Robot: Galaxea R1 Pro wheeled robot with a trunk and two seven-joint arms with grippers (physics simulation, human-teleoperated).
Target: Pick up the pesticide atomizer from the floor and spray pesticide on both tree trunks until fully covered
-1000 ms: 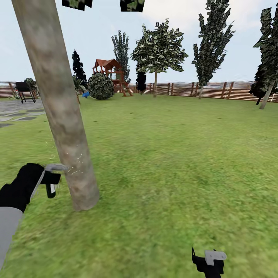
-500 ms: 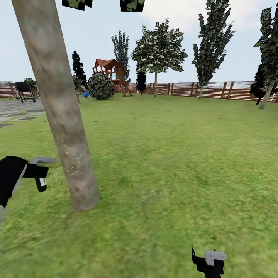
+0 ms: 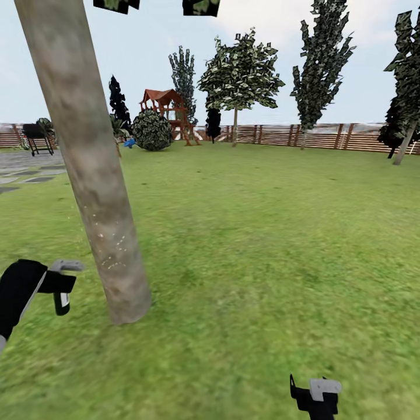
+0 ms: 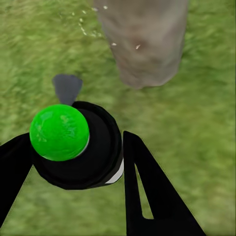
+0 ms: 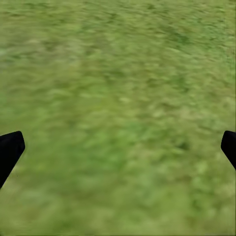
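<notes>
At far left the left gripper [image 3: 61,286] is closed around the atomizer [image 4: 73,142], its black fingers [image 4: 147,191] pressed against the dark body under the green cap [image 4: 59,132]. The grey nozzle [image 3: 69,265] points toward the trunk [image 3: 99,198], near it but not touching. White specks of pesticide [image 3: 114,251] dot only a low band of the bark; the column above and the foot below look bare.

Doing this step well likely means keeping the nozzle aimed square at the trunk and sweeping it up and down, then working around the far side, since one face alone won't count as full cover. Holding the nozzle just off the bark should avoid a bump.

Right of the trunk the grass [image 3: 262,251] runs open and flat to the fence [image 3: 326,137], with another tree [image 3: 239,76] standing before it, so there is wide room to circle or drive on. At lower right the right gripper [image 3: 318,399] hangs low over grass, its fingertips [image 5: 10,150] spread wide with nothing between them.
</notes>
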